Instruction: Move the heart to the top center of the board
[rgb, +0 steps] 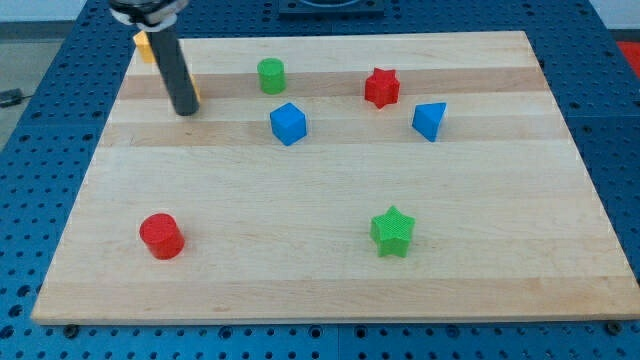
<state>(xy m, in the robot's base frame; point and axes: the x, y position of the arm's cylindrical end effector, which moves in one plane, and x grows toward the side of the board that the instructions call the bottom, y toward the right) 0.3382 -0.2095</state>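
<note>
My tip (186, 110) rests on the board near the view's top left. A sliver of an orange-yellow block (196, 92) shows just right of the rod's lower end, touching or nearly touching it. Another orange-yellow block (143, 45) peeks out left of the rod at the board's top left edge. The rod hides part of both, so I cannot tell which of them is the heart. A green cylinder (271, 76) stands right of my tip, near the top center.
A blue cube (288, 123), a red star (381, 88) and a blue triangular block (429, 120) lie across the upper middle and right. A red cylinder (161, 236) is at the lower left and a green star (392, 231) at the lower middle. The wooden board (330, 290) sits on a blue perforated table.
</note>
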